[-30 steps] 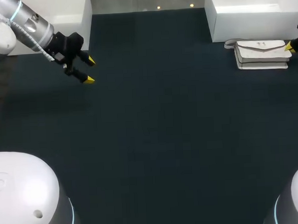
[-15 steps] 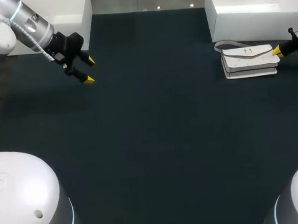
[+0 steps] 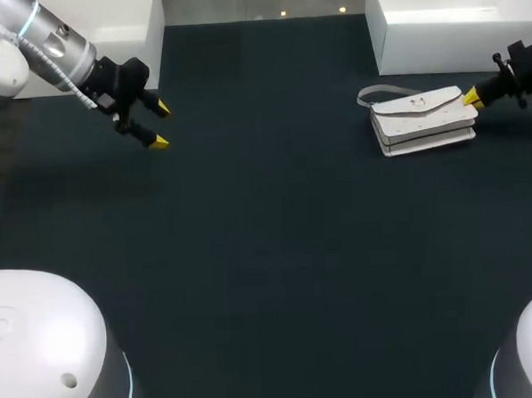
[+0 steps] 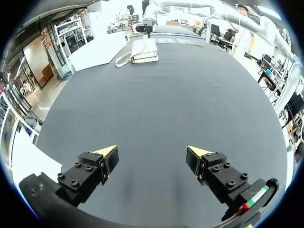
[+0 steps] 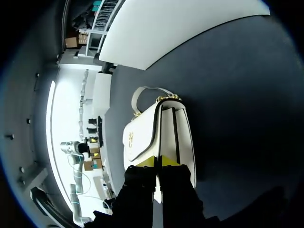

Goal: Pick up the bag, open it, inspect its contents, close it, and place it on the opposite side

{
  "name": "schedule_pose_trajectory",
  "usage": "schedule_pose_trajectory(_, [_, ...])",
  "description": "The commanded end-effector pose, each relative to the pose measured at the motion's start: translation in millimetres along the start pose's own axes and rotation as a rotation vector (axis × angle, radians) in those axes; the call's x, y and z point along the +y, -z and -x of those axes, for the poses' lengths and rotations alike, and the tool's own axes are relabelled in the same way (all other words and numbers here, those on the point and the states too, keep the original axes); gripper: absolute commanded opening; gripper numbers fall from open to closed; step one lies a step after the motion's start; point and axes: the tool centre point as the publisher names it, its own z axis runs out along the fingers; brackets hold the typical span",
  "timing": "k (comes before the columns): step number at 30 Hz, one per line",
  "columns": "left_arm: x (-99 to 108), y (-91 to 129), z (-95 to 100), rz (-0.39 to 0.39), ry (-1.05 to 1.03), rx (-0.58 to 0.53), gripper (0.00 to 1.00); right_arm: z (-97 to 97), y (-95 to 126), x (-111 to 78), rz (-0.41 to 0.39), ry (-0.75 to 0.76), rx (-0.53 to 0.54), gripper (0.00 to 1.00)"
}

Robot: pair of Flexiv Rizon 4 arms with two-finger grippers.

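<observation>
Near the far right edge of the surface [image 3: 277, 234], the right hand [image 3: 469, 99] pinches one end of the white handbag [image 3: 423, 121], a thin hold that could slip; the left hand [image 3: 160, 124] hovers spread.

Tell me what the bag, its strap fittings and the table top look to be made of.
Bag: white leather or a leather-like synthetic; smooth, faint sheen, panels hold a boxy shape.
Strap fittings: probably gold-coloured metal; they glint, though they are small.
Table top: dark matte mat or cloth, hard to say which; no reflections.
</observation>
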Motion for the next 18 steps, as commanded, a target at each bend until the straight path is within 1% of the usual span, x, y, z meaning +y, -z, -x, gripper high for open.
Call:
schedule_pose_trajectory(1, [0.7,-0.6,-0.1,-0.003,-0.001,-0.002,1.00,-15.9,-14.6,-24.7,0.130,-0.001,-0.016,0.00])
schedule_pose_trajectory(4, [0.7,-0.6,-0.1,-0.003,-0.001,-0.002,1.00,-23.1,-22.3,-30.3,0.115,0.012,-0.038,0.00])
schedule_pose_trajectory(18, [0.7,-0.6,-0.1,-0.003,-0.001,-0.002,1.00,-23.3,-22.4,-31.0,0.112,0.013,-0.040,0.00])
